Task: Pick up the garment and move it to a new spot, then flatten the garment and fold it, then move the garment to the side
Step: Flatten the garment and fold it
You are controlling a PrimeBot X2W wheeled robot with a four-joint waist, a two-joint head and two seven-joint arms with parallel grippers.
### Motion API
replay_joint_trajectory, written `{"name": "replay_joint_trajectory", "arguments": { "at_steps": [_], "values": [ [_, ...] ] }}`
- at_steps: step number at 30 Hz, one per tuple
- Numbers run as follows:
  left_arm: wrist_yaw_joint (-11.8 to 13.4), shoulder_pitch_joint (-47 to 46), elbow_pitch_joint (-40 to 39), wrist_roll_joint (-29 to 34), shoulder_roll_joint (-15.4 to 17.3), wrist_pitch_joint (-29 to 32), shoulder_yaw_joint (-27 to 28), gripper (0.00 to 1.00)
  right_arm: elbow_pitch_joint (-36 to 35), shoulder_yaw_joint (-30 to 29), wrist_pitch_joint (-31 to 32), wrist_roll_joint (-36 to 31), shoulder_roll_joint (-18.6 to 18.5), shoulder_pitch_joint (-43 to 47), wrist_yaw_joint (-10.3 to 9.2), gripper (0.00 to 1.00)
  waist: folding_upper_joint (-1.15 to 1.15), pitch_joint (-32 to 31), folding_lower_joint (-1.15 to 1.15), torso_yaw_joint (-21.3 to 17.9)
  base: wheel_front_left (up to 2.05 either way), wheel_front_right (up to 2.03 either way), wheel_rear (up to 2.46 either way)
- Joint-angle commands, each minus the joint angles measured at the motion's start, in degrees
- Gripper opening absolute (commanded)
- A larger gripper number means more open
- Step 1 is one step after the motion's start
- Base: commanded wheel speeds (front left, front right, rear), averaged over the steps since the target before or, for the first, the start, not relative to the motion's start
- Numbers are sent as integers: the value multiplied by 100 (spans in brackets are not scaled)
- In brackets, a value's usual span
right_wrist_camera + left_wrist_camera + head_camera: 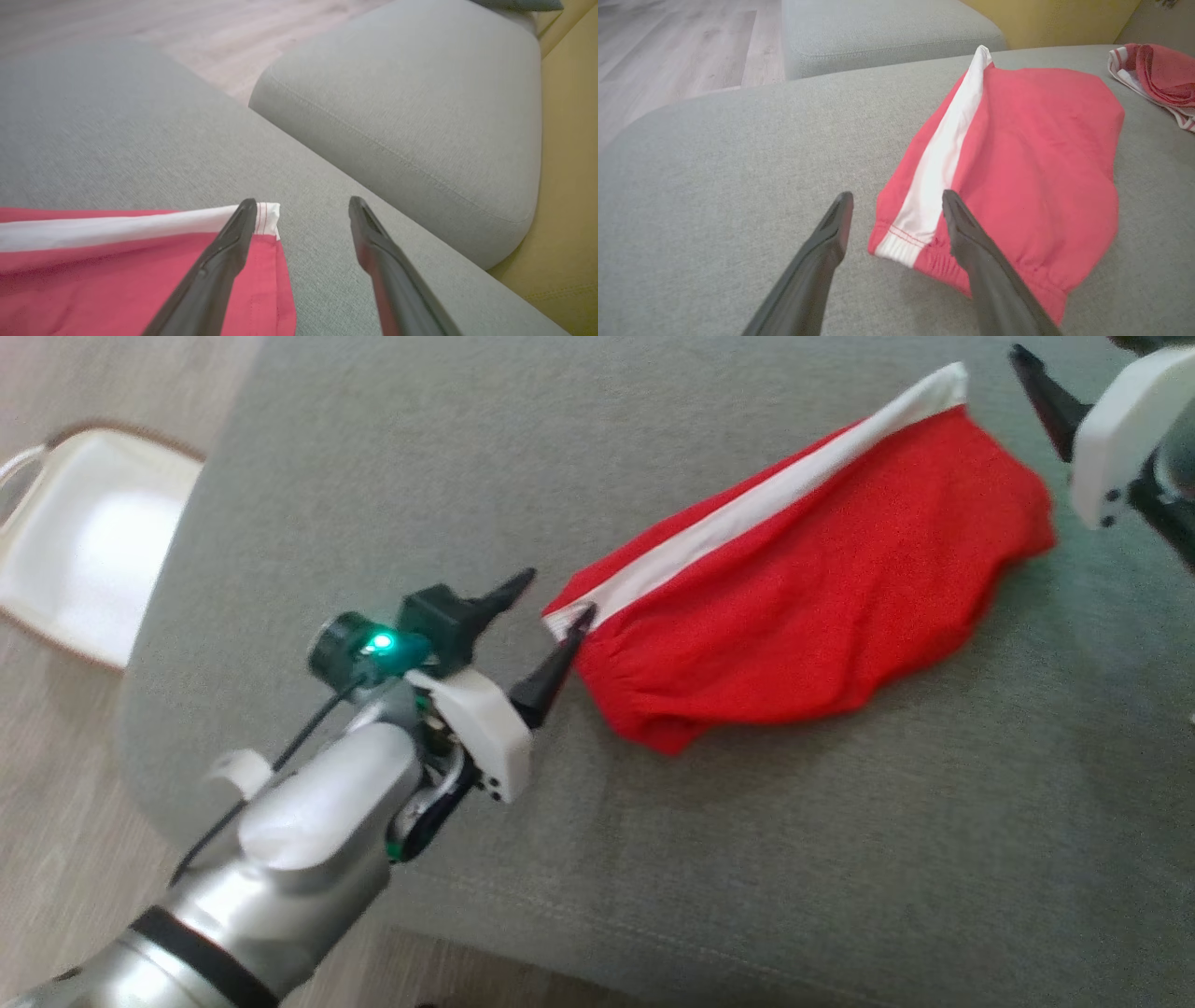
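The garment is a pair of red shorts with a white side stripe, lying folded on the grey cushion. My left gripper stands open at the garment's near-left corner, one fingertip over the end of the white stripe. In the left wrist view that stripe end lies between the spread fingers of the left gripper, with nothing gripped. My right gripper is open at the far corner of the garment, its left finger over the stripe's tip. Its dark finger shows at the top right.
Another red cloth with white stripes lies further right on the cushion. A second grey cushion stands beyond a gap, with a yellow surface beside it. A white seat with a brown rim sits on the wooden floor at the left.
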Motion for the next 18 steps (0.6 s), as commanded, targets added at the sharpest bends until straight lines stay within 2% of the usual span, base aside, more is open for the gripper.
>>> {"name": "replay_joint_trajectory", "arguments": {
  "at_steps": [1,8,13,18],
  "values": [
    [59,-168,-100,-22,248,-85,277,100,-109,-57,-198,43,46,100,-5,100,0,-204,0,-240,0,0,0],
    [429,112,-372,-234,476,-247,830,100,-100,-295,-1394,187,349,499,-5,100,0,-663,0,-805,0,0,0],
    [763,544,-811,-269,443,-292,1451,100,-39,-608,-2099,148,514,926,-5,100,0,-983,0,-1135,0,0,0],
    [969,1245,-1302,-25,313,-295,2237,100,-55,-1125,-2380,-57,739,1497,-5,100,0,-1273,0,-1436,0,0,0]
  ]
}}
